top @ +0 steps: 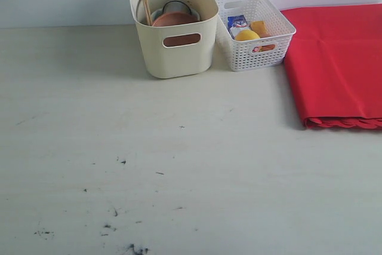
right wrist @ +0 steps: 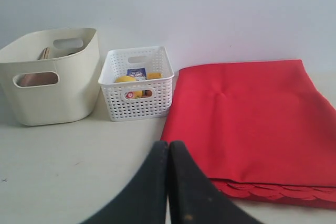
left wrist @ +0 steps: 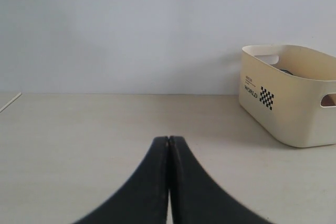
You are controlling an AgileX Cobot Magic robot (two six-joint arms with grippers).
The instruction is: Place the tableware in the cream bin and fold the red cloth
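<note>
Two containers and a cloth line the far side of your table (top: 149, 159) in the exterior view. At upper centre-left, the cream bin (top: 179, 58) stands upright. Inside it you can see the round brown wooden plate (top: 174, 20), with the pair of wooden chopsticks (top: 145, 9) standing against the bin's left wall. Whatever sits behind the plate is too hidden to name. Just beside the bin on the right is the white lattice basket (top: 262, 58), holding a lemon (top: 247, 36) and a blue-and-white carton (top: 237, 22). At upper right, the red cloth (top: 340, 58) lies folded flat, its scalloped edges stacked along the near side, and it runs off the frame. Your left gripper (left wrist: 169, 148) has its fingers pressed together on nothing, over bare table. Your right gripper (right wrist: 168, 153) is likewise closed and empty, near the cloth.
</note>
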